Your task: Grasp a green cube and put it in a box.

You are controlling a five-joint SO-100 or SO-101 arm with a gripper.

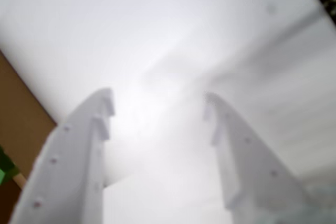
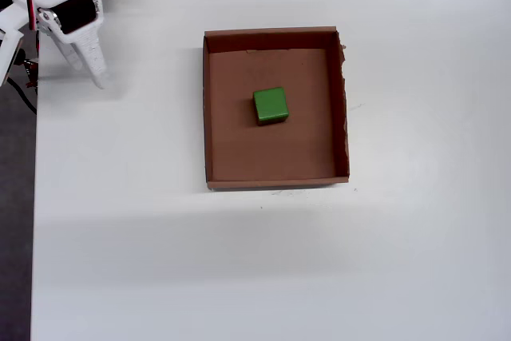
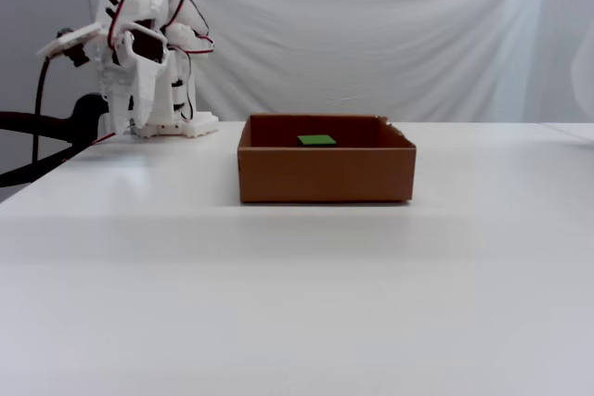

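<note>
green cube (image 2: 271, 105): bright green | box (image 2: 275, 173): brown | gripper (image 2: 86, 65): white | table (image 2: 239, 261): white

Box (image 2: 275, 173) walls ring the cube (image 2: 271, 105); open from above

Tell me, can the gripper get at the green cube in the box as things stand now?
Probably yes: the green cube lies alone in the lidless box, open from above. The gripper is open and empty, off to the side.

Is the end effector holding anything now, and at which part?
Nothing is held: the end effector is open and empty, and the green cube lies inside the box.
</note>
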